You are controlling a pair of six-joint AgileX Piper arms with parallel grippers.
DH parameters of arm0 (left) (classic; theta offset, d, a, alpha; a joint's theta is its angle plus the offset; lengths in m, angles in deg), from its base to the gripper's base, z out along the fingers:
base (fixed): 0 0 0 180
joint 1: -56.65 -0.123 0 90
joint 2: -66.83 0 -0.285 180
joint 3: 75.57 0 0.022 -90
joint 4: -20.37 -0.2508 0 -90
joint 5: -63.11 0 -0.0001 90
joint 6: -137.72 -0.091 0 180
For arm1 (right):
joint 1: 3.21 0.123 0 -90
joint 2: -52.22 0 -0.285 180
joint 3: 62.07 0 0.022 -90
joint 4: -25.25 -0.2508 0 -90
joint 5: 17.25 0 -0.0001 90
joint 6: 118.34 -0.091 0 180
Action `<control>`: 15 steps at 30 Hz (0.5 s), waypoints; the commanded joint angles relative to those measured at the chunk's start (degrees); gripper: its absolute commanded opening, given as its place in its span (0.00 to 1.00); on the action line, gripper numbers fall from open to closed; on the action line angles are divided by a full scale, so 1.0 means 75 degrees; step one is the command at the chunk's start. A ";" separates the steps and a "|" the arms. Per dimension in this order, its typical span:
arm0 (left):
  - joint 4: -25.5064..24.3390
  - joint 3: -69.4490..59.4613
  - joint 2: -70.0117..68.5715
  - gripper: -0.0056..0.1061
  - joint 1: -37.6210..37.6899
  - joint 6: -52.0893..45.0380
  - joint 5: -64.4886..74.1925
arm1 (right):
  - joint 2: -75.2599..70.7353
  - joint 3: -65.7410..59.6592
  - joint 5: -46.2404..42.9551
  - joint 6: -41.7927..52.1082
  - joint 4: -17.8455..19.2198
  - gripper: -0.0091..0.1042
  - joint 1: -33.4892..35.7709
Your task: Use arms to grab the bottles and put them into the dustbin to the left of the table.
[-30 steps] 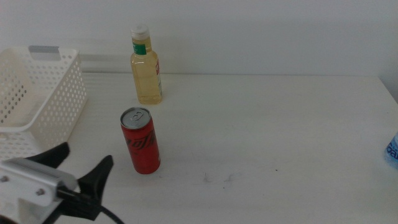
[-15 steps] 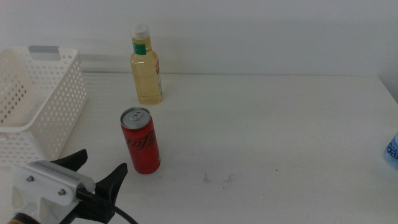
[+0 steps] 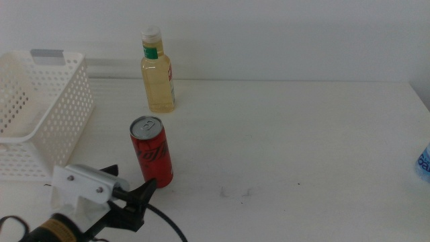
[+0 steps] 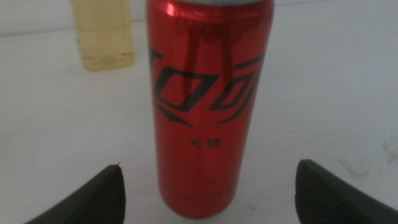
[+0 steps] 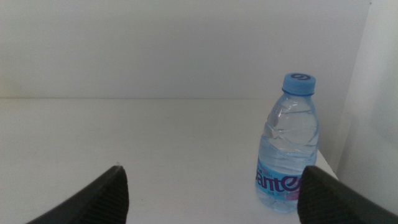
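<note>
A slim red soda can (image 3: 151, 152) stands upright near the middle-left of the white table (image 3: 289, 134). My left gripper (image 3: 127, 180) is open just in front of it, low at the table's near edge. In the left wrist view the can (image 4: 208, 106) fills the gap between the spread jaws of the left gripper (image 4: 208, 165), which do not touch it. The yellow-liquid bottle (image 3: 158, 72) stands behind the can. The white perforated dustbin (image 3: 60, 111) sits at the left. My right gripper (image 5: 212, 169) is open, facing the clear water bottle (image 5: 289, 144) with a blue cap, which stands off to one side of its gap.
In the middle view the water bottle (image 3: 423, 161) shows only as a sliver at the right edge. A black cable trails from the left wrist casing (image 3: 84, 185). Faint scuff marks (image 3: 235, 193) lie on the table right of the can.
The left gripper has moved to the right and forward, closing in on the red can. The can, the bottles and the dustbin have not moved.
</note>
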 commanded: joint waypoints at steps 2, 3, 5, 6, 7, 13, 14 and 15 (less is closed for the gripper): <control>-0.0029 0.0349 0.0592 0.89 0.0022 0.0117 -0.0436 | -0.0032 -0.0023 -0.0074 0.0015 0.0086 0.90 -0.0039; -0.0051 0.0475 0.0734 0.89 0.0022 0.0117 -0.0436 | -0.0032 -0.0023 -0.0074 0.0015 0.0086 0.90 -0.0039; -0.0086 0.0727 0.0929 0.89 0.0022 0.0117 -0.0436 | -0.0032 -0.0023 -0.0074 0.0015 0.0086 0.90 -0.0039; -0.0104 0.0875 0.1019 0.89 0.0022 0.0117 -0.0436 | -0.0032 -0.0023 -0.0074 0.0015 0.0086 0.90 -0.0039; -0.0128 0.0999 0.1101 0.89 0.0022 0.0117 -0.0436 | -0.0032 -0.0023 -0.0074 0.0015 0.0086 0.90 -0.0039; -0.0485 0.1830 0.1471 0.89 0.0022 0.0117 0.0116 | -0.0032 -0.0023 -0.0074 0.0015 0.0086 0.90 -0.0039; -0.0549 0.1941 0.1498 0.89 0.0022 0.0117 0.0307 | -0.0032 -0.0023 -0.0074 0.0015 0.0086 0.90 -0.0039; -0.0606 0.2038 0.1531 0.89 0.0022 0.0117 0.0422 | -0.0032 -0.0023 -0.0074 0.0015 0.0086 0.90 -0.0039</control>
